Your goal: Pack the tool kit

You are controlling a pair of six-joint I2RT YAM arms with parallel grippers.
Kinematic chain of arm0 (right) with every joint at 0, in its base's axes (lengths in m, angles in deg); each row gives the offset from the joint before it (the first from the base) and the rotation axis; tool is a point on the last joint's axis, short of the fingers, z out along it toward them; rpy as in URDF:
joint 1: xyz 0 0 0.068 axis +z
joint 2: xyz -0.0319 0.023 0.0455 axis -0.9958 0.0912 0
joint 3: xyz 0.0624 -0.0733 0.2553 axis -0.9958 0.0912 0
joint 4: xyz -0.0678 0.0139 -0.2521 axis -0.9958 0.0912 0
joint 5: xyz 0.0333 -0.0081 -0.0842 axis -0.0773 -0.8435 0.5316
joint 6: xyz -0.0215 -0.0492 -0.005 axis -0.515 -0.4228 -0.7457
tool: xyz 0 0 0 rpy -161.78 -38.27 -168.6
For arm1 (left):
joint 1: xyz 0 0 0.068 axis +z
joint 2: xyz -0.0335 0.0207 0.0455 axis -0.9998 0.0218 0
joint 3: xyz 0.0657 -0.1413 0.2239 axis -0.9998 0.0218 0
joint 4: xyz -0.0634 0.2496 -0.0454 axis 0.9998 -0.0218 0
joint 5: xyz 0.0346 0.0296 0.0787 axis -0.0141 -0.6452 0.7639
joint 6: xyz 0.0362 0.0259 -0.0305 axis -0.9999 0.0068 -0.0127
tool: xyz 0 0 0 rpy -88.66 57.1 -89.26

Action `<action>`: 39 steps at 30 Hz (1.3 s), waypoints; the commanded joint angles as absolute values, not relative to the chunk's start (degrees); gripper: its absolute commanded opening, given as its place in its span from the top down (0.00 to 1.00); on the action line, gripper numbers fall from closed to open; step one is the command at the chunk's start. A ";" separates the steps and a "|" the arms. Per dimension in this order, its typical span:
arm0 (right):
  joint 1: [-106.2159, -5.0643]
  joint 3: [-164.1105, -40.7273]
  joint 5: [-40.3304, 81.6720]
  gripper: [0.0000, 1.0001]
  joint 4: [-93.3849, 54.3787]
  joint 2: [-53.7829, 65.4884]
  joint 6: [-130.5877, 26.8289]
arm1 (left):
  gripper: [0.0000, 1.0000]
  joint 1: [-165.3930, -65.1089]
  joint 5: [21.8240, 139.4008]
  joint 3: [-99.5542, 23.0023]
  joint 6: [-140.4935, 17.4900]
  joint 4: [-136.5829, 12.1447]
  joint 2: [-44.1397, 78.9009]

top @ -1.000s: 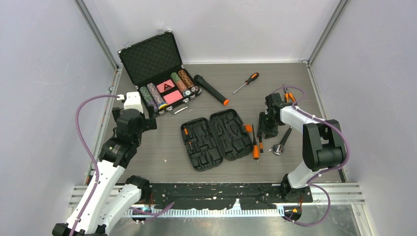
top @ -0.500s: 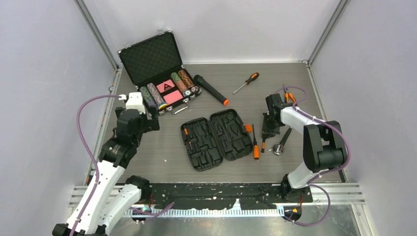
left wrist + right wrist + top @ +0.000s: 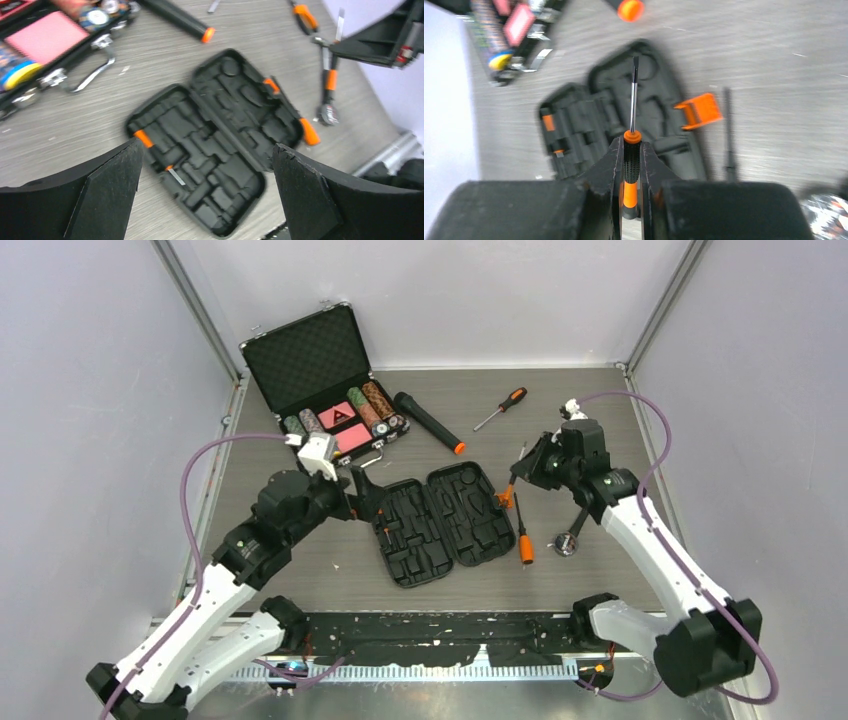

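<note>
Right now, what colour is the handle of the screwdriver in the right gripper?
The screwdriver handle is black with orange bands; the right wrist view shows it best.

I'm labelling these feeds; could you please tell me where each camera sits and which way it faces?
Top external: above and behind the arms, looking down on the table; both arms show.
Left wrist: on the left arm, looking down past the open left gripper at the tool case.
Right wrist: on the right arm, looking along the right gripper, shut on a screwdriver.
Shared: all three see the open tool case.

White-and-black arms [image 3: 215, 592] trail purple cables [image 3: 187, 500] and end in black claws [image 3: 205, 150] [image 3: 630, 144].
</note>
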State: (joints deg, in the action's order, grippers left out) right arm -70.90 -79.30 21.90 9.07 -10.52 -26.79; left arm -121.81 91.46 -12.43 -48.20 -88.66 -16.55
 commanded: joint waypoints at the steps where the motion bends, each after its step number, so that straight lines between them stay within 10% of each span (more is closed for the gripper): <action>1: -65.67 -79.14 18.23 0.95 -3.02 -16.39 -15.48 | 0.00 -128.60 88.25 -9.86 -43.58 -74.49 -16.87; 16: -52.16 -74.47 18.21 0.95 -21.42 -20.27 -2.72 | 0.07 -143.83 88.35 -10.23 -44.19 -55.01 -2.74; 23: -48.93 -74.68 18.32 0.95 -23.65 -19.77 -2.72 | 0.33 -144.49 90.08 -12.04 -43.50 -55.52 2.02; 33: -47.23 -73.74 18.95 0.94 -24.26 -19.12 -5.20 | 0.98 -144.52 91.84 -12.36 -46.01 -57.59 -0.10; 39: -47.24 -74.46 19.51 0.65 -21.63 -19.82 -11.80 | 1.00 -143.53 94.57 -14.63 -53.17 -67.88 -2.54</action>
State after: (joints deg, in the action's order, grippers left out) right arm -47.71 -73.81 19.01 -22.71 -18.61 -5.35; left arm -144.63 90.76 -11.14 -47.08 -63.55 1.02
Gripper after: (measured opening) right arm 0.216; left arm 0.098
